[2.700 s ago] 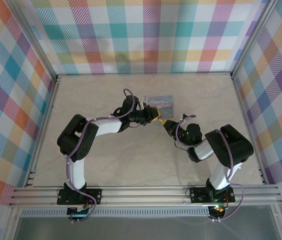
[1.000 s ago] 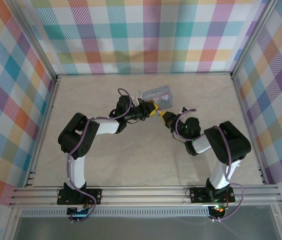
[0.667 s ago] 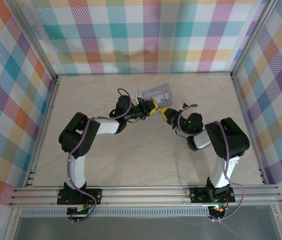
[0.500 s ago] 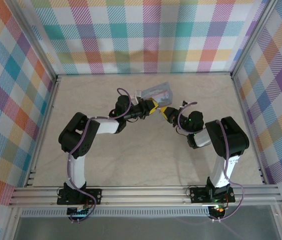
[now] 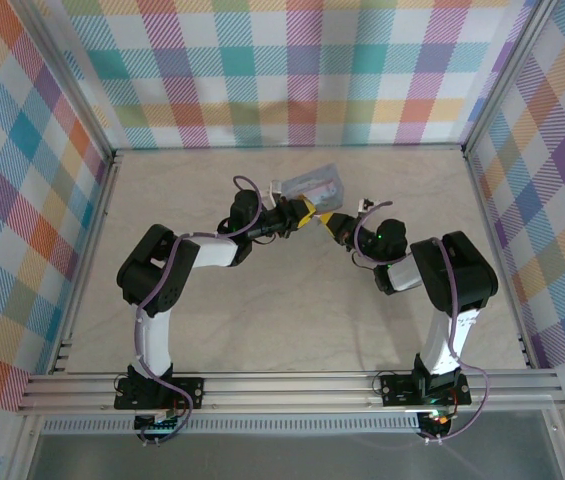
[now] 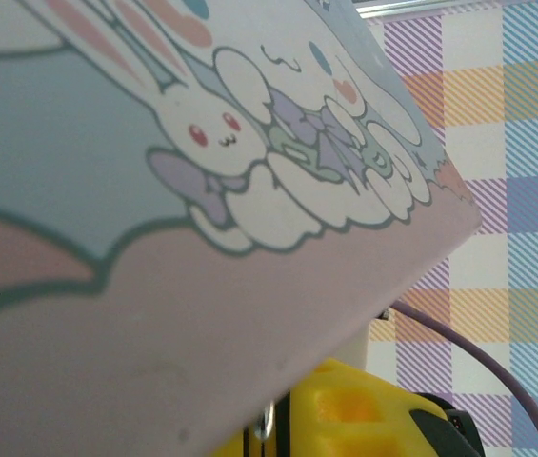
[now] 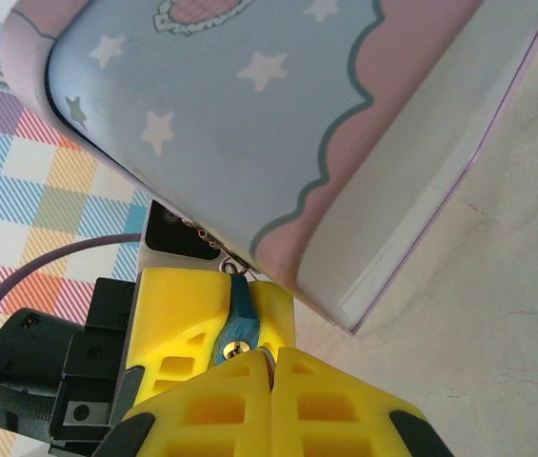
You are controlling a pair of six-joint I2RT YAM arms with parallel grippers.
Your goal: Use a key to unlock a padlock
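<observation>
While both arms are reaching forward with elbows bent and wrists converging mid-desk, the right gripper (image 7: pixel 270 369) is holding closed jaws at the keyhole of the padlock (image 7: pixel 239 322), which the left gripper (image 5: pixel 303 211) is clamping. Beyond, the tin (image 5: pixel 314 186) is tilting upward, having lain flat on the desk (image 5: pixel 212 300) earlier.

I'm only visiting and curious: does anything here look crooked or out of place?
Yes. The pastel cartoon tin is tipped up at an angle instead of lying flat on the table. The left fingers pinch the blue padlock at its edge, which seems to hold it up.
</observation>
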